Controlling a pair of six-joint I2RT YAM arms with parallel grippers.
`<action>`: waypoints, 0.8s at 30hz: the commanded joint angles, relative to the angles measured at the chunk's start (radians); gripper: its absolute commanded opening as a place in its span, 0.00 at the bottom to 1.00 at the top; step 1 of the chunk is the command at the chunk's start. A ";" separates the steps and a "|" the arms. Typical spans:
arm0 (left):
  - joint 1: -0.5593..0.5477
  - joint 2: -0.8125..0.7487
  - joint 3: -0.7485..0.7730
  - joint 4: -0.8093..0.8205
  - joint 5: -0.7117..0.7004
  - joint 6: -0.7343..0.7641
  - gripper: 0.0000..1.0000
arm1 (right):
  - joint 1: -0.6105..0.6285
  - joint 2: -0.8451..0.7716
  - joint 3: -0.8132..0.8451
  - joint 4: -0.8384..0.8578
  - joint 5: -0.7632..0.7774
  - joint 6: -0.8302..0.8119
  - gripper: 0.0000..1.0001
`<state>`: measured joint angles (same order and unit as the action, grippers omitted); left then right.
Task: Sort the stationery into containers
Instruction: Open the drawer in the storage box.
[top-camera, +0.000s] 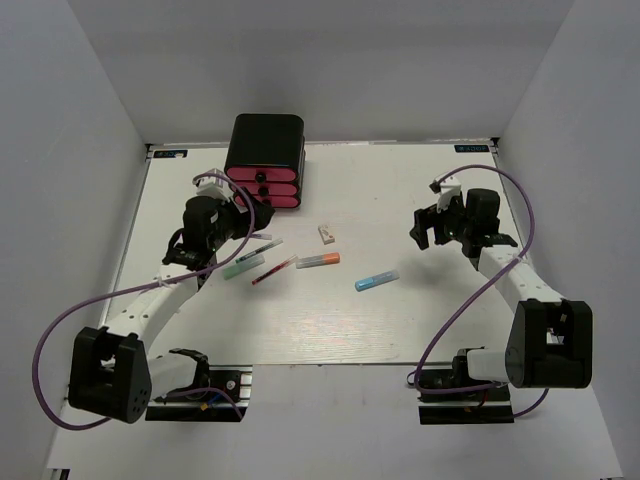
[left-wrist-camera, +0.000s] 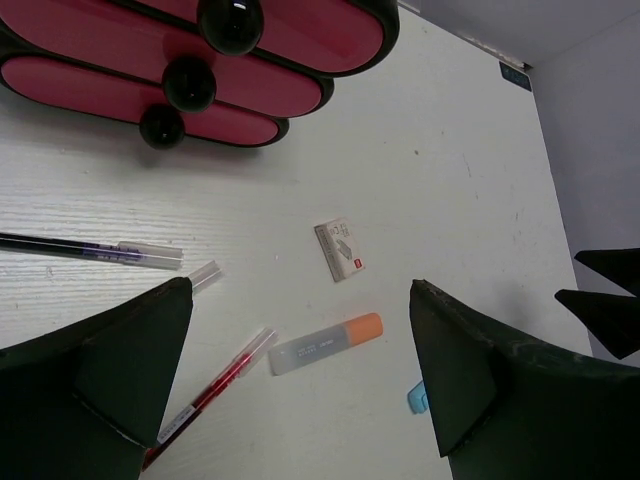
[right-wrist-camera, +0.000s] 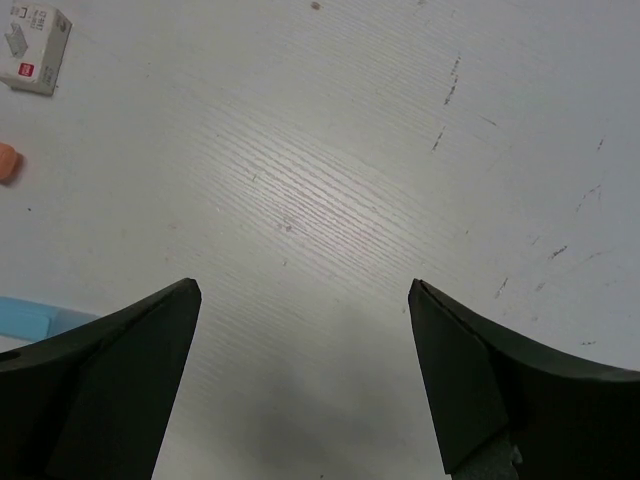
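Observation:
The black box (top-camera: 266, 140) holds three pink drawers (top-camera: 268, 188) with black knobs; all look closed, and they also show in the left wrist view (left-wrist-camera: 90, 85). My left gripper (top-camera: 252, 215) is open and empty just in front of the drawers (left-wrist-camera: 298, 287). Below it lie a black pen (left-wrist-camera: 90, 250), a red pen (left-wrist-camera: 215, 385), an orange-grey marker (left-wrist-camera: 325, 343), a white eraser (left-wrist-camera: 339, 249) and a blue marker (left-wrist-camera: 416, 398). A mint marker (top-camera: 243, 266) lies left of the red pen (top-camera: 274, 270). My right gripper (top-camera: 425, 230) is open and empty over bare table (right-wrist-camera: 303, 287), right of the blue marker (top-camera: 377, 280).
The white table (top-camera: 450, 320) is walled at the back and both sides. The eraser (right-wrist-camera: 33, 37) and the blue marker (right-wrist-camera: 30, 317) sit at the left edge of the right wrist view. The orange-grey marker (top-camera: 318, 261) and eraser (top-camera: 325, 234) lie mid-table.

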<state>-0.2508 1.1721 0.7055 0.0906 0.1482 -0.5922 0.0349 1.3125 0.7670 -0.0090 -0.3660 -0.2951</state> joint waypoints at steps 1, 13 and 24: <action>-0.002 0.001 -0.006 0.035 -0.009 -0.012 1.00 | -0.003 0.008 0.028 -0.042 -0.028 -0.045 0.90; -0.002 0.087 0.014 0.106 -0.018 -0.012 0.86 | -0.007 0.028 0.051 -0.180 -0.266 -0.257 0.90; -0.002 0.250 0.040 0.311 -0.032 -0.104 0.57 | 0.003 0.054 0.062 -0.077 -0.358 -0.179 0.53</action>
<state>-0.2508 1.3945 0.7063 0.3099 0.1379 -0.6605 0.0345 1.3636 0.8013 -0.1532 -0.6537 -0.5030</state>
